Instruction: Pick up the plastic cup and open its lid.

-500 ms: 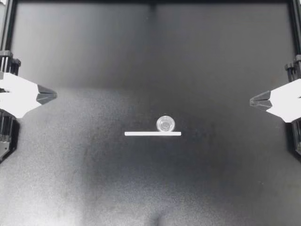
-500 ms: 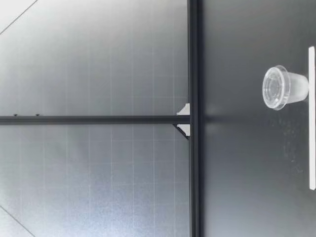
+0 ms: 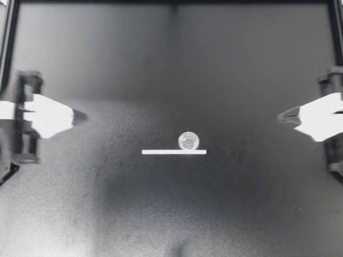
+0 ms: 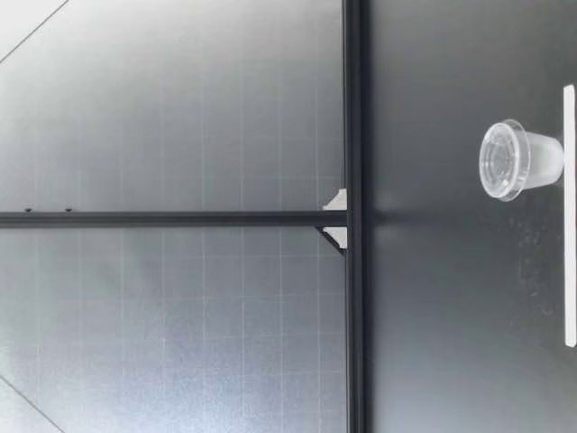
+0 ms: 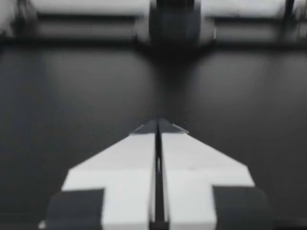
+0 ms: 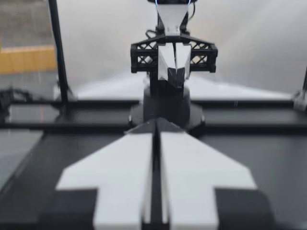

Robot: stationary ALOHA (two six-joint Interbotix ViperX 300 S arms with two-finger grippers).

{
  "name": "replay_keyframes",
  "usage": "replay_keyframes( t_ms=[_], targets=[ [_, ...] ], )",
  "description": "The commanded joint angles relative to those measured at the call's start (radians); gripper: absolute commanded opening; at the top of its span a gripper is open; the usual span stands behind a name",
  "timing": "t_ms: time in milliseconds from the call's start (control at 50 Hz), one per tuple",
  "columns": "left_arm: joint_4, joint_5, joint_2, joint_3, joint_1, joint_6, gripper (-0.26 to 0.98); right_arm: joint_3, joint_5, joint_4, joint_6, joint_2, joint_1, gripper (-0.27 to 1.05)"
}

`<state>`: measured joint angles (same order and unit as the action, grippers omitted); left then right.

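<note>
Across the dark table [image 3: 171, 64] there is open room on every side, bounded only by its framed edges. My left gripper [image 3: 83, 115] and right gripper [image 3: 280, 115] hang closed and empty, well apart from the middle. Against the white strip [image 3: 174, 152] the clear cup [image 3: 188, 141] stands upright. It is probably light, thin, slippery and easily crushed, so hold its tapered wall gently and pry the lid [image 4: 499, 161] at its rim.
</note>
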<state>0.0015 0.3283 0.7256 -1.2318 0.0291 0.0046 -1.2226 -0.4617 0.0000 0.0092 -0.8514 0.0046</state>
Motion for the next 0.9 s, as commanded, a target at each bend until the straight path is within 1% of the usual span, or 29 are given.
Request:
replay_keyframes(
  t_ms=[0, 180, 300, 360, 440, 460, 560, 600, 880],
  targets=[
    [0.0, 0.014, -0.095, 0.02, 0.005, 0.0, -0.21, 0.035, -0.011, 0.002, 0.0, 0.064, -0.008, -0.21],
    [-0.014, 0.014, -0.264, 0.08, 0.005, -0.006, -0.18, 0.063, -0.011, 0.002, 0.0, 0.179, -0.018, -0.21],
    [-0.014, 0.014, -0.351, 0.12, 0.005, -0.003, -0.08, 0.078, -0.009, 0.002, 0.002, 0.239, -0.018, -0.21],
    [-0.014, 0.014, -0.397, 0.141, 0.005, -0.003, 0.01, 0.084, -0.009, 0.003, 0.002, 0.273, -0.018, -0.21],
    [-0.014, 0.014, -0.449, 0.167, 0.005, -0.005, 0.19, 0.095, -0.011, 0.005, 0.002, 0.31, -0.018, -0.21],
    [-0.014, 0.014, -0.466, 0.176, 0.005, -0.005, 0.27, 0.1, -0.009, 0.005, 0.002, 0.325, -0.02, -0.21],
    [-0.014, 0.011, -0.535, 0.215, 0.005, -0.005, 0.56, 0.12, -0.009, 0.008, 0.002, 0.382, -0.031, -0.21],
    [-0.014, 0.009, -0.568, 0.235, 0.005, -0.005, 0.64, 0.132, -0.006, 0.006, 0.002, 0.411, -0.035, -0.21],
    [0.002, 0.017, -0.776, 0.351, 0.005, 0.014, 0.62, 0.232, 0.049, 0.006, -0.002, 0.621, -0.058, -0.21]
  ],
)
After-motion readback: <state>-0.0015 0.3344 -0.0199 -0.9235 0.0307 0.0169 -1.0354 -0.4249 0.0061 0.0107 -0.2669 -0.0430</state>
